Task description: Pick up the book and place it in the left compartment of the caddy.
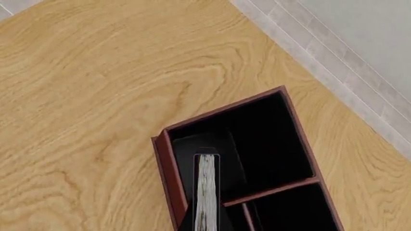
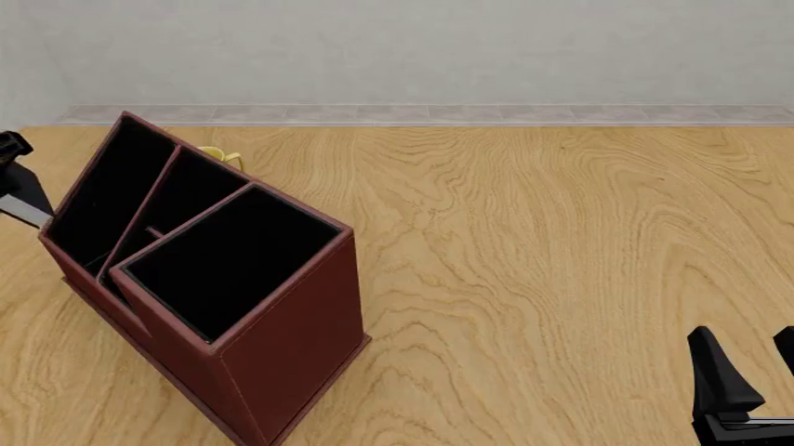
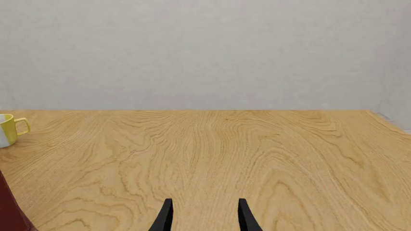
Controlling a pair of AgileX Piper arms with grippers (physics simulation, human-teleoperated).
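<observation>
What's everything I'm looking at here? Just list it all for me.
Table: one, light wood grain, under everything.
Caddy: one, reddish-brown with black inside, left part of the table, three compartments, all looking empty.
Book: one, dark cover with pale page edge, held on edge at the caddy's outer end.
Mug: one, yellow, on the table behind the caddy.
Wall: one, pale grey, beyond the table.
Left gripper: one, black, at the far left by the caddy, holding the book.
Right gripper: one, black, low on the right, open and holding nothing.
</observation>
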